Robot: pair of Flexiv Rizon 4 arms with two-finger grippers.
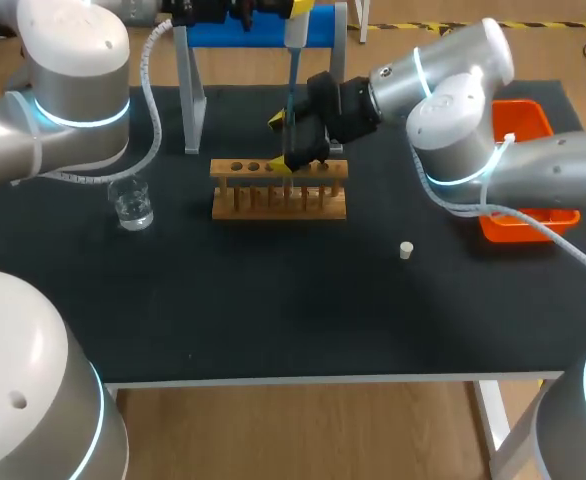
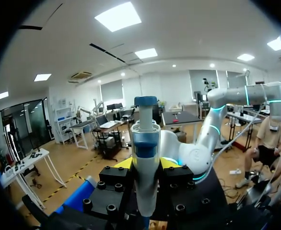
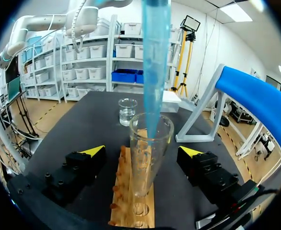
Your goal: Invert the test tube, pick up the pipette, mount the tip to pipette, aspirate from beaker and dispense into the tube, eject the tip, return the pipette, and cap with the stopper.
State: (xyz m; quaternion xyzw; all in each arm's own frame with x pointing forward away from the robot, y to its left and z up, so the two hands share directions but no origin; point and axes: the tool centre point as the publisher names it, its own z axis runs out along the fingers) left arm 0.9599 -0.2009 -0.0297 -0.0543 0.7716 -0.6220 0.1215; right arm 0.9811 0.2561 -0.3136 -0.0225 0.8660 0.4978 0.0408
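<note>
Surface: black table
Tools: left gripper clamps pipette; right gripper apart around tube
Risk: tip may graze the rim; liquid spills

You can pass along the table front; rack, beaker, stopper block farther back (stopper's tiny).

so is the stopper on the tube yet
No, the stopper lies loose on the table and the tube is open at the top.

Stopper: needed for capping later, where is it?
Head view: the stopper lies on the table's right side, between rack and orange tray.
</note>
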